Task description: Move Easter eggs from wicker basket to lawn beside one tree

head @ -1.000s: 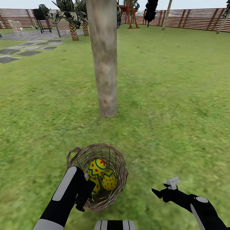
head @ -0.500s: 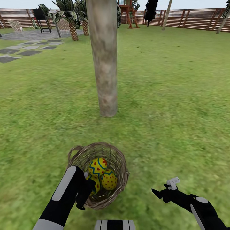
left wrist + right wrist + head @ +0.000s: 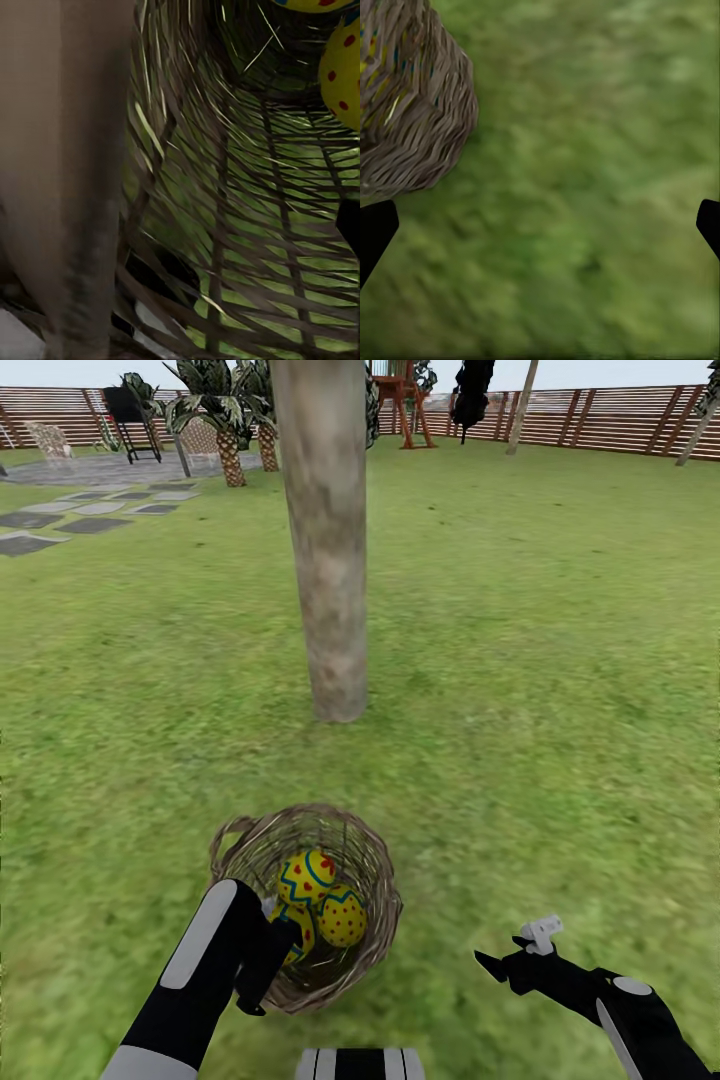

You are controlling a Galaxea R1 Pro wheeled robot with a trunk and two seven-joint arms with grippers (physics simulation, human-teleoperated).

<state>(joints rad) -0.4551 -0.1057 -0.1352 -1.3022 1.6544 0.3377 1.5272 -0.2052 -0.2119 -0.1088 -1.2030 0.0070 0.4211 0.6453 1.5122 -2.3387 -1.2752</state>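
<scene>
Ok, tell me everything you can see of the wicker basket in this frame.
The round bowl-shaped basket of loosely woven brown-tan twigs hangs above the green lawn, in front of the thick grey-beige tree trunk. A small loop handle shows at its rim. It tilts slightly. Inside lie yellow eggs with blue zigzags and red dots; grass shows through the open weave in the left wrist view. The black left gripper holds it up by its near rim.
</scene>
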